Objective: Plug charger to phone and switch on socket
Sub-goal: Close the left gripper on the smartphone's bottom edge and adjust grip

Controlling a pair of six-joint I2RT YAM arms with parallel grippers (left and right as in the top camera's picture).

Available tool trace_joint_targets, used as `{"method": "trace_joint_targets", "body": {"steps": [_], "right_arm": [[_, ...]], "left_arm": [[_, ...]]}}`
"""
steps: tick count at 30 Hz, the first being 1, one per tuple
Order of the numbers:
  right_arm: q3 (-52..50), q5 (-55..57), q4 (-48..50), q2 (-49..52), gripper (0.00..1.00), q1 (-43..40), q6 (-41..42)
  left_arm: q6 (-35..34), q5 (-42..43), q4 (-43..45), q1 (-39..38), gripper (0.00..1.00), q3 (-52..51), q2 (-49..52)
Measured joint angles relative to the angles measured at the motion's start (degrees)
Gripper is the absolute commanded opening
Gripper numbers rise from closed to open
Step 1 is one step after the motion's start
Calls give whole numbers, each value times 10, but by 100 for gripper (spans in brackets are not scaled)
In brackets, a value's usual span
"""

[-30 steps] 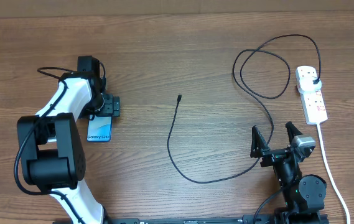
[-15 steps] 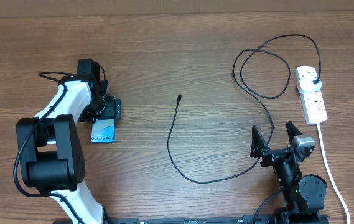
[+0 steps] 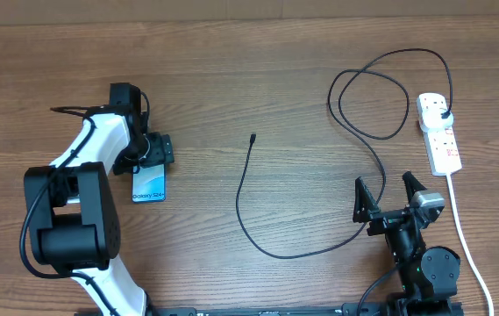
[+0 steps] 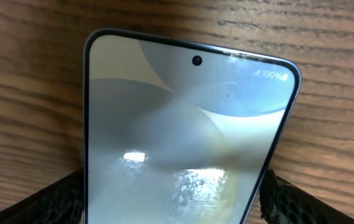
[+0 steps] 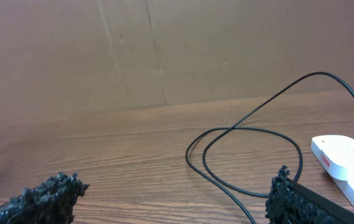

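The phone [image 3: 149, 185] lies flat on the wood at the left, its light blue screen up, and it fills the left wrist view [image 4: 183, 124]. My left gripper [image 3: 150, 162] [image 4: 173, 208] straddles the phone's far end, with a finger pressed against each long edge. The charger is a thin black cable [image 3: 242, 206] with its connector tip [image 3: 253, 138] free at mid-table. It loops right [image 5: 251, 134] to a black plug [image 3: 444, 114] seated in the white socket [image 3: 438, 133] [image 5: 344, 155]. My right gripper [image 3: 386, 186] [image 5: 167, 202] stands open near the front edge, with nothing between its fingers.
The socket's white cord [image 3: 464, 228] runs down the right side past my right arm. A brown cardboard wall [image 5: 164, 50] backs the table. The cable's lower bend [image 3: 275, 254] lies between the two arms.
My left gripper has shifted slightly right and taken the phone with it, turning the phone a little. The right arm and the cable have not moved.
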Motion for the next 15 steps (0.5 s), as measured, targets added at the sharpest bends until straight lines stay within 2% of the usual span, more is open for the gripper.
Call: {"method": "trace_joint_targets", "body": {"steps": [6,11,15], "right_arm": [[0,0,0,0,100,0,0],[0,0,0,0,100,0,0],[0,0,0,0,100,0,0]], "left_arm": [[-46,-8,6,-42,95,-1,0],[-57,-15,7,-83,95,-1,0],[-59,-15,8,-96,100,-2,0]]}}
